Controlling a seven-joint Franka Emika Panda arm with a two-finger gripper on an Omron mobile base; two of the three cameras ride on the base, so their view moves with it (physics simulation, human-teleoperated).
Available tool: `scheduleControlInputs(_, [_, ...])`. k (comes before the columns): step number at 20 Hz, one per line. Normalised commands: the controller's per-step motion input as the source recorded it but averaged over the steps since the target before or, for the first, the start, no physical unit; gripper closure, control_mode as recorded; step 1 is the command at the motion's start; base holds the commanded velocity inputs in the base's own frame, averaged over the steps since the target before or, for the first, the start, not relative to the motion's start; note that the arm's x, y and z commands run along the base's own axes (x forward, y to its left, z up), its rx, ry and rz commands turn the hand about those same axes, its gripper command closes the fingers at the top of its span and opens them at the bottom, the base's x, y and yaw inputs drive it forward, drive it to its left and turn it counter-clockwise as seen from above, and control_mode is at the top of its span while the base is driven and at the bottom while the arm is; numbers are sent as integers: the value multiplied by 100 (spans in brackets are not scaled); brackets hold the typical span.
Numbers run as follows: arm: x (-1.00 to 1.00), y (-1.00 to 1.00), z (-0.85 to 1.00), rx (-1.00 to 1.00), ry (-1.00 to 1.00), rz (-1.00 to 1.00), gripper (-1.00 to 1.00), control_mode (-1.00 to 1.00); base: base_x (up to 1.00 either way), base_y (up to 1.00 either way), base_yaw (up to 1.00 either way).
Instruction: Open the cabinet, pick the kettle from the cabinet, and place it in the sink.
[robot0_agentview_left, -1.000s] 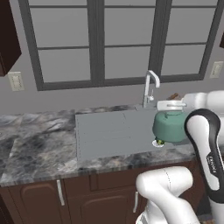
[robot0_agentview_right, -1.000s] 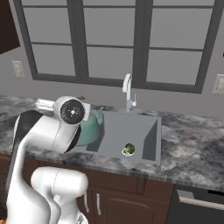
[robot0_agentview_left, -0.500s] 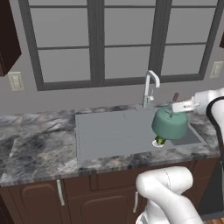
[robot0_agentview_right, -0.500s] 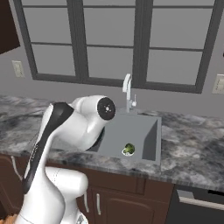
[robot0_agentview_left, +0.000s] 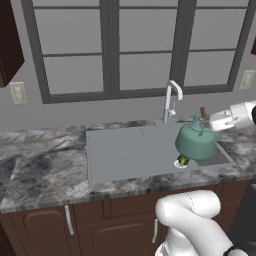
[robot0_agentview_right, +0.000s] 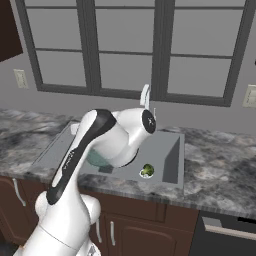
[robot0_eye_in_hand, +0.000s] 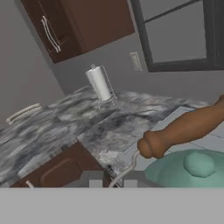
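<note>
Kettle turned in place over sink; claw clamps its partly hidden handle.

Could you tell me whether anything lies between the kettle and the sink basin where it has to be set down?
The hand holds the kettle over the right end of the sink. A small green piece lies at the drain just below it; otherwise nothing visible blocks the basin.

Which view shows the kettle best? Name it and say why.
The left base view: the whole kettle hangs there over the sink, unblocked. In the right base view the arm hides all but a teal sliver. The hand view catches just its lid and handle from close up.
</note>
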Motion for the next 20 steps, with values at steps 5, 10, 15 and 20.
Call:
scheduleControlInputs(5, [9, -14, -10, 4, 0, 21, 100, -100, 0, 0, 0])
scheduleControlInputs(10, [10, -14, -9, 2, 0, 15, 100, -100, 0, 0, 0])
scheduleControlInputs(15, [18, -10, -7, 0, 0, 2, 100, -100, 0, 0, 0])
scheduleControlInputs(20, [25, -8, -9, 0, 0, 0, 100, -100, 0, 0, 0])
